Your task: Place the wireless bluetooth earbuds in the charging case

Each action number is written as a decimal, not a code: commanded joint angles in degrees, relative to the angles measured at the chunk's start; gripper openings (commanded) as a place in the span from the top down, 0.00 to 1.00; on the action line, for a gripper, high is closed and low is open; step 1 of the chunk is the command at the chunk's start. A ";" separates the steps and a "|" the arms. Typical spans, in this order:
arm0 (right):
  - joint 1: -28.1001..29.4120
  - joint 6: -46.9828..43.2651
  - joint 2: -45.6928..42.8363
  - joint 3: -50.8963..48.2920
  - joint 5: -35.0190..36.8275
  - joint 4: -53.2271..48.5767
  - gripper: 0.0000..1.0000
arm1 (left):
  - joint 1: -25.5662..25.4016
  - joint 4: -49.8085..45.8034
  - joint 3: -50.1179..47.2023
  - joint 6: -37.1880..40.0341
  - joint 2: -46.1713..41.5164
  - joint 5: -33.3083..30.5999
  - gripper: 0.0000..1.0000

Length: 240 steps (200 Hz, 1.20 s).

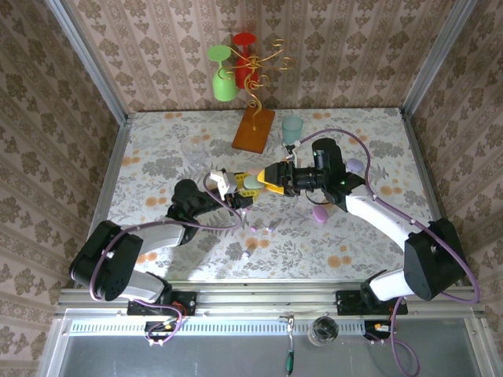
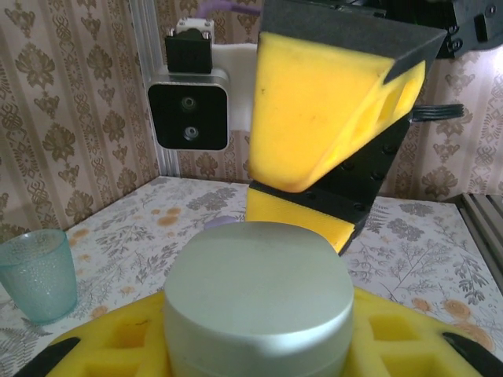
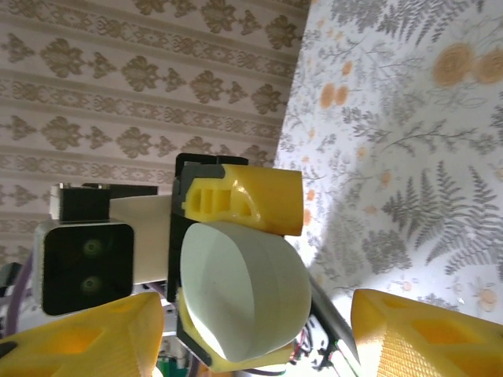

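A pale green charging case (image 1: 250,183) hangs closed above the middle of the table, with my left gripper (image 1: 240,188) shut on it. In the left wrist view the case (image 2: 258,290) sits between my yellow fingers (image 2: 397,342). My right gripper (image 1: 269,177) faces it from the right, open, its tips just short of the case. In the right wrist view its yellow fingers (image 3: 424,330) stand wide apart with the case (image 3: 244,290) ahead of them. Tiny earbuds (image 1: 254,228) lie loose on the table nearer the arm bases.
A pink case (image 1: 320,214) and a purple case (image 1: 355,166) lie under and beside the right arm. A teal cup (image 1: 291,128), a wooden-based wire stand (image 1: 253,129) with green and red glasses and a clear glass (image 1: 195,149) stand at the back.
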 commanded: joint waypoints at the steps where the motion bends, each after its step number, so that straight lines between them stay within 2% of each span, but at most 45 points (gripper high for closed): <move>1: 0.09 9.41 -0.16 -1.64 -4.60 12.62 0.37 | -0.36 3.71 0.78 -1.26 -0.79 -0.72 0.71; 29: 0.46 15.78 1.81 -2.52 -5.98 21.47 0.43 | -0.67 4.00 0.68 -1.17 -0.97 -1.41 0.71; 73: 1.53 17.63 4.09 -0.46 -7.29 23.42 0.48 | -1.00 3.74 0.35 -0.58 -1.26 -1.87 0.71; 115: 1.47 18.14 5.03 -0.70 -6.92 23.51 0.73 | -0.96 3.44 -0.37 -0.07 -1.85 -2.42 0.71; 156: 1.37 18.11 5.65 -1.15 -6.36 23.69 0.82 | -1.00 3.06 -0.55 0.29 -1.98 -2.17 0.69; 176: 0.80 15.56 5.13 -1.32 -4.30 20.28 0.85 | -0.65 2.19 -0.55 0.32 -2.23 -2.28 0.62; 203: -1.32 12.66 4.08 -3.26 -0.44 16.53 0.87 | -0.38 -1.74 -1.49 2.05 -4.28 -3.02 0.35; 219: -3.07 11.79 4.07 -4.60 1.16 14.92 0.87 | -0.38 -7.59 -1.88 4.34 -6.42 -3.10 0.23; 240: -5.65 10.35 4.74 -6.11 3.39 13.25 0.87 | -0.94 -19.76 -1.23 9.41 -9.92 -3.43 0.12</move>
